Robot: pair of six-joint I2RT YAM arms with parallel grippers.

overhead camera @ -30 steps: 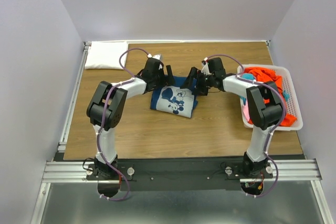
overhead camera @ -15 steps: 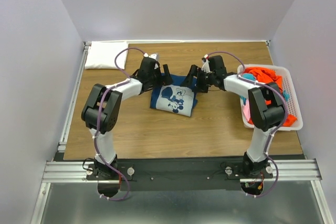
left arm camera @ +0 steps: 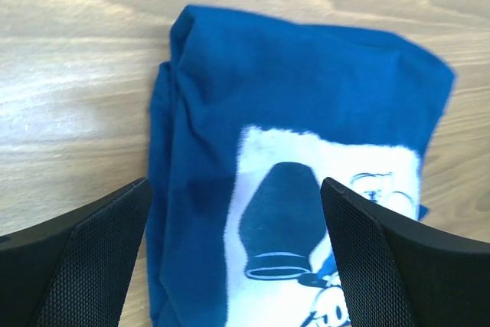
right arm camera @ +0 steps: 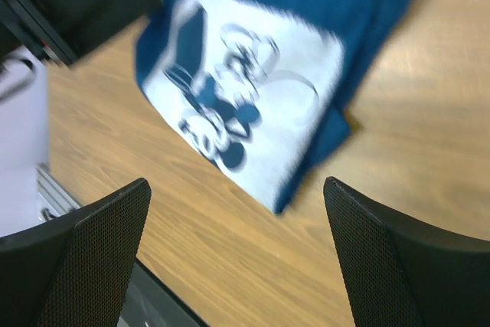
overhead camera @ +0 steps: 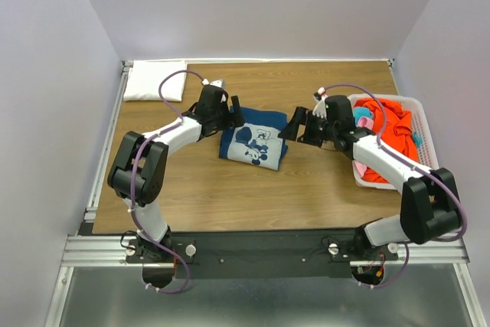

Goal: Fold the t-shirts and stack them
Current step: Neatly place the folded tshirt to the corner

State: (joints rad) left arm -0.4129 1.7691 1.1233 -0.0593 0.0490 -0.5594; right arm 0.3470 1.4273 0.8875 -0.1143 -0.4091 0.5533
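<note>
Far right, the white basket (overhead camera: 433, 160) holds t-shirts (overhead camera: 390, 124) — orange, pink, teal.

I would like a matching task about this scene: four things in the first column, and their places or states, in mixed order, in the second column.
Column A
1. navy t-shirt
2. white t-shirt
3. orange t-shirt
4. left claw

Column B
a. in the basket on the right
b. open, holding nothing
c. folded, in the middle of the table
d. at the far left corner

Pairs: 1-c, 2-d, 3-a, 4-b
</note>
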